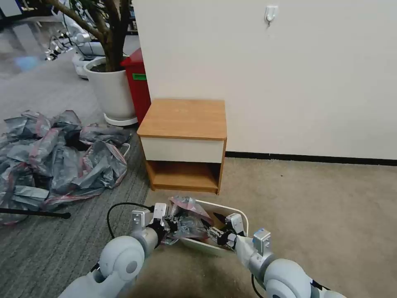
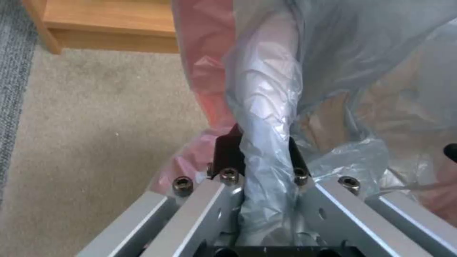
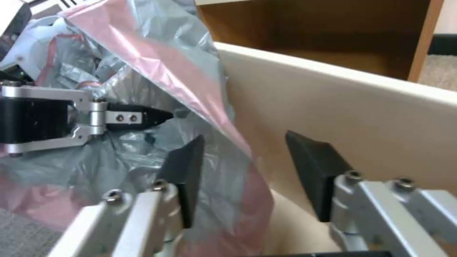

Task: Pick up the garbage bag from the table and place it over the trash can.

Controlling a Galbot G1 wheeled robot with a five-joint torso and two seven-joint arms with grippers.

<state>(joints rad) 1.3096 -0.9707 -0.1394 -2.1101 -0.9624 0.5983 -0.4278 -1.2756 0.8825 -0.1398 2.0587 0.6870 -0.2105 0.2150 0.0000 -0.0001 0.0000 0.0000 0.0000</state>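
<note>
Clamping a twisted fold of the garbage bag between closed fingers, the left gripper holds the crumpled plastic over the near-left corner of the trash can, which stands on the carpet just in front of the table. The right gripper reaches over the can with its pads spread apart, the bag's pink edge lying between them, ungripped.

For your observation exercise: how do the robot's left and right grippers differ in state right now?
The left gripper is shut on a fold of the garbage bag, while the right gripper is open and holds nothing. The left sits at the trash can's left end, the right at its near right rim. Both work low over the can.
</note>
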